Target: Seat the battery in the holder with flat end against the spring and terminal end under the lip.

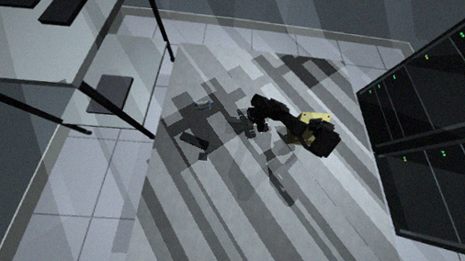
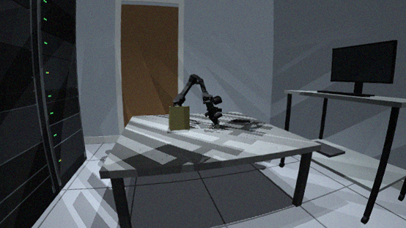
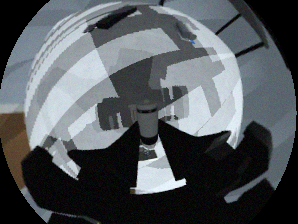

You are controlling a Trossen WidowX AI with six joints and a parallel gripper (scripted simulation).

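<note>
The battery (image 3: pixel 147 120) is a grey cylinder with a dark band near its far end, held between the fingertips in the wrist view. My gripper (image 3: pixel 148 121) (image 2: pixel 216 123) is shut on it, low over the table in the exterior view. The battery cannot be made out in the top and exterior views. The holder is not clearly visible: the arm and the dark shadows cover the area around the fingers in the top view. Small pale and dark details show just below the battery in the wrist view, but I cannot tell whether the battery touches or sits in the holder.
A yellow block (image 1: pixel 310 116) (image 2: pixel 179 118) stands near the arm's base. A dark remote-like bar (image 1: pixel 194 141) (image 3: pixel 116 18) and a small dark square (image 1: pixel 203 157) lie left of the gripper in the top view. A small blue-marked object (image 1: pixel 203 105) (image 3: pixel 187 32) lies farther back.
</note>
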